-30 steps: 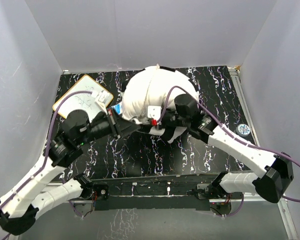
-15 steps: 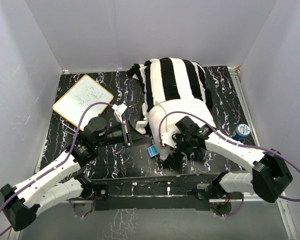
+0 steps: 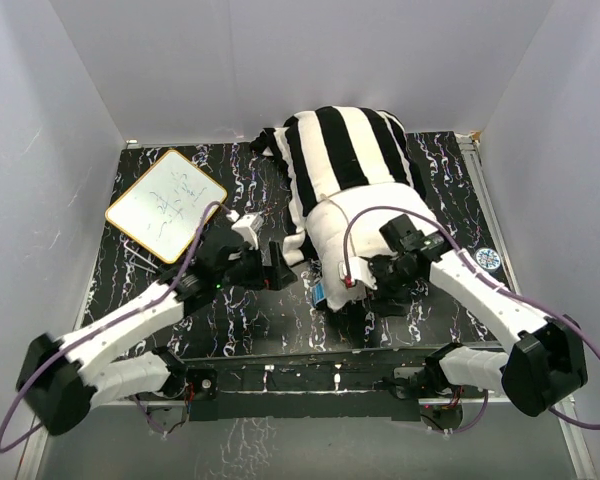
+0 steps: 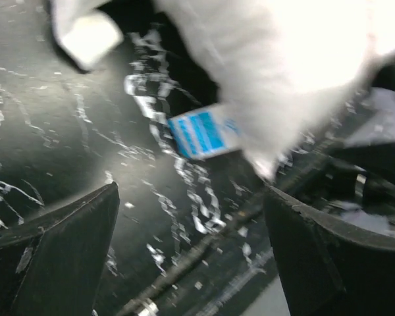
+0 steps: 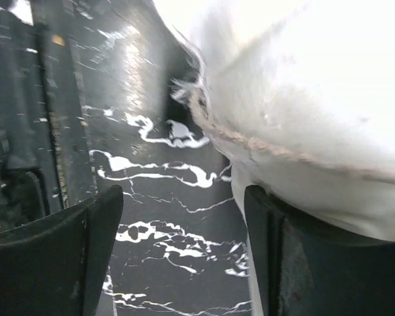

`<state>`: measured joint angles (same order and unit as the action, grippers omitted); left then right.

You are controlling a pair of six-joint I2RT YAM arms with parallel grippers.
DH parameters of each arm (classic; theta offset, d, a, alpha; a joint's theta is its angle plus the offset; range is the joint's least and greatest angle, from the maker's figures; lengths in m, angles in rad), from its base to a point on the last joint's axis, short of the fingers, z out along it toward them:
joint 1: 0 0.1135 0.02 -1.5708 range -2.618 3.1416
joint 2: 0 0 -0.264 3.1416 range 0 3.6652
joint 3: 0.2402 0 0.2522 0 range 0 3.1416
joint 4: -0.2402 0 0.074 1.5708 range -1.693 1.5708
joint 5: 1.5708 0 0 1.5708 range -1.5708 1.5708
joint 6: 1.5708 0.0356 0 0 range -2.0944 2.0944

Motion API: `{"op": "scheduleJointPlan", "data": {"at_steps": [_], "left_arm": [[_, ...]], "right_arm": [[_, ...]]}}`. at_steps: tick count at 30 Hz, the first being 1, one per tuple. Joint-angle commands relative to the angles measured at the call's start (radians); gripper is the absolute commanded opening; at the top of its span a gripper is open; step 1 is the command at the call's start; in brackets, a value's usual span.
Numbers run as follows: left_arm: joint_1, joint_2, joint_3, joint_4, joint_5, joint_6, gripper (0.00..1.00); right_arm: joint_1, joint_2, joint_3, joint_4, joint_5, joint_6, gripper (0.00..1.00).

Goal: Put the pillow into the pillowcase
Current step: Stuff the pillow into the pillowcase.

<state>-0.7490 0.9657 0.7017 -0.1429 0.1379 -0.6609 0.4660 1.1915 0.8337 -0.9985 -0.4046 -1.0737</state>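
Observation:
The white pillow (image 3: 365,222) lies on the black marbled table with its far half inside the black-and-white striped pillowcase (image 3: 345,150). Its near end bulges out bare, and a blue label (image 3: 318,292) hangs at its corner. My left gripper (image 3: 280,262) stands open just left of that corner. In the left wrist view the gripper (image 4: 191,191) has only tabletop between its fingers, with the pillow (image 4: 283,59) and label (image 4: 204,133) ahead. My right gripper (image 5: 184,191) is open too. The pillow (image 5: 316,99) rests against its right finger (image 5: 303,263), and nothing is held.
A small whiteboard (image 3: 165,205) lies at the far left of the table. A round blue-and-white object (image 3: 487,259) sits near the right edge. White walls close in the table on three sides. The arms' base rail (image 3: 310,370) runs along the near edge.
Both grippers have gone from shut to open and let go of the pillow. The left gripper has moved down beside the pillow's near corner. The striped case now covers the pillow's far half.

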Motion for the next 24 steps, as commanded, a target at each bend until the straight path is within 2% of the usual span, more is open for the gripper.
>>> {"op": "scheduleJointPlan", "data": {"at_steps": [1, 4, 8, 11, 15, 19, 22, 24], "left_arm": [[0.083, 0.222, 0.0, 0.103, 0.008, 0.066, 0.89], [0.109, 0.344, 0.012, 0.246, 0.024, 0.086, 0.91], [0.151, 0.519, 0.047, 0.346, 0.038, 0.107, 0.91], [0.188, 0.625, 0.068, 0.4, 0.053, 0.102, 0.88], [0.207, 0.725, 0.116, 0.461, 0.095, 0.108, 0.88], [0.209, 0.817, 0.165, 0.495, 0.113, 0.115, 0.87], [0.215, 0.899, 0.193, 0.555, 0.164, 0.109, 0.78], [0.218, 0.968, 0.225, 0.596, 0.221, 0.096, 0.65]], "right_arm": [[-0.009, -0.034, 0.229, -0.297, -0.359, -0.242, 0.83], [0.001, -0.029, 0.329, -0.344, -0.462, -0.246, 0.9], [0.008, -0.004, 0.461, -0.303, -0.469, -0.186, 0.96], [0.008, 0.02, 0.434, -0.087, -0.358, -0.108, 1.0], [0.008, 0.112, 0.32, 0.156, -0.148, -0.222, 0.99], [0.002, 0.196, 0.271, 0.318, -0.018, -0.283, 1.0], [0.001, 0.215, 0.242, 0.382, 0.03, -0.266, 0.95], [0.001, 0.218, 0.221, 0.416, 0.054, -0.254, 0.88]]}}
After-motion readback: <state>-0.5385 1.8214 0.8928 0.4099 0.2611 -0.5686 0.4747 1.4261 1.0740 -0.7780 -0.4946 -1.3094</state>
